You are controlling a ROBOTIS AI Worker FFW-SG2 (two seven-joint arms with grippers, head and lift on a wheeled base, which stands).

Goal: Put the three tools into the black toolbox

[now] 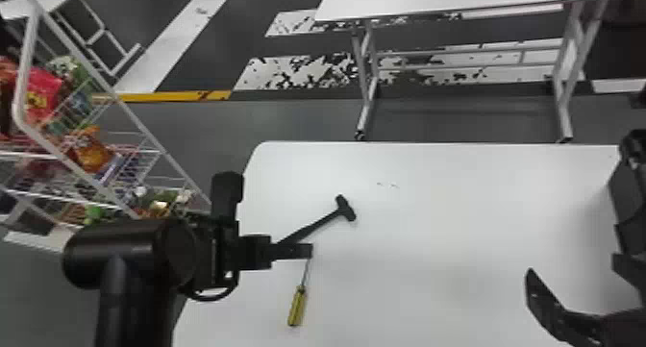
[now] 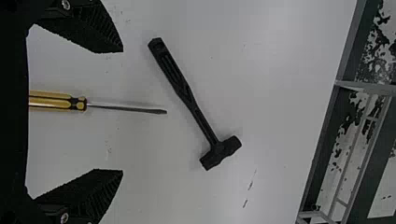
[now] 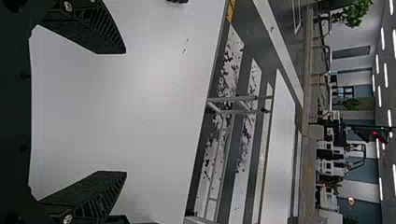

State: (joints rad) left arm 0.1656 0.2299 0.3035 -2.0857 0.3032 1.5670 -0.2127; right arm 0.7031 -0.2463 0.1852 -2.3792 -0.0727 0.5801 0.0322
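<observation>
Hammer [image 1: 345,209] and screwdriver [image 1: 298,303], two tools for your job, lie on the white tabletop [image 1: 442,235]. In the head view you see the hammer near the centre of the frame, its head toward the upper right and its handle slanting down and left until the left claw [image 1: 293,251] covers the end. The screwdriver is below it, yellow-and-black handle toward the bottom of the frame, thin shaft running up to where the claw hides its tip.

Your left wrist view has that claw spread wide, nothing gripped; the screwdriver shows between the two fingers, touching neither, and the whole hammer lies beyond its tip, apart from it.

Your right claw [image 1: 572,269], at the lower right of the head view, is also wide and holds nothing, with bare tabletop between its fingers in its own wrist view. Above it, at the right edge of the head view, is a dark shape [image 1: 629,206]; you cannot tell from here what it is.

Past the tabletop you have a second white table [image 1: 461,0] at the upper right, and a wire rack [image 1: 144,130] of colourful packets at the left.
</observation>
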